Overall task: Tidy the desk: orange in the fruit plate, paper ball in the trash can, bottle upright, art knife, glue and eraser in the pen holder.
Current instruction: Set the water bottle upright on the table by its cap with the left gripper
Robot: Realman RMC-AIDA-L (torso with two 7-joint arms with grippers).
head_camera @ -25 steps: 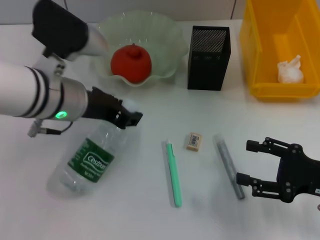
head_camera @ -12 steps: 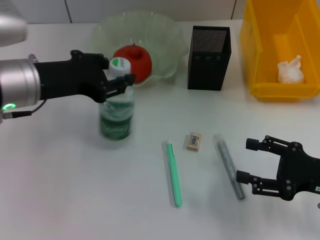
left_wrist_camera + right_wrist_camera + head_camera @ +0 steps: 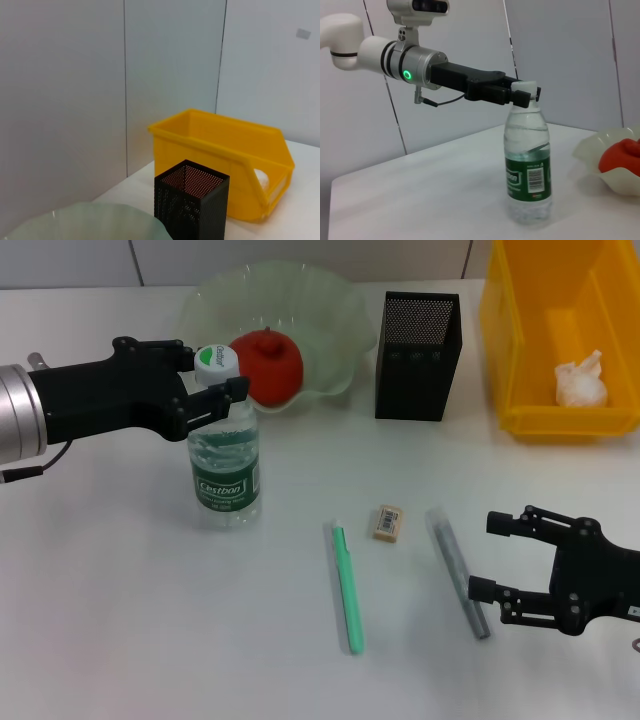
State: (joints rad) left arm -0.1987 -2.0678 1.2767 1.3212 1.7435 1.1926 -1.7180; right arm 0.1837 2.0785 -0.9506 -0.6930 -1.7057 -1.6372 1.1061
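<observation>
The bottle (image 3: 225, 468) stands upright on the table, also in the right wrist view (image 3: 527, 170). My left gripper (image 3: 215, 377) is shut on its neck under the cap, seen side-on (image 3: 520, 95). The orange (image 3: 263, 365) lies in the fruit plate (image 3: 330, 300). The paper ball (image 3: 581, 380) lies in the trash can (image 3: 520, 330). The pen holder (image 3: 417, 355) stands between them. The eraser (image 3: 388, 522) lies on the table between a slim green stick (image 3: 346, 585) and a slim grey stick (image 3: 457, 570). My right gripper (image 3: 484, 558) is open beside the grey stick.
The left wrist view shows the pen holder (image 3: 192, 205), the trash can (image 3: 220, 150) and the fruit plate's rim (image 3: 90, 222) against a grey wall. The table's front left is bare white surface.
The left gripper has lifted the bottle from lying on its side to standing upright, a little left of and nearer than half a second ago. The right gripper has barely moved.
</observation>
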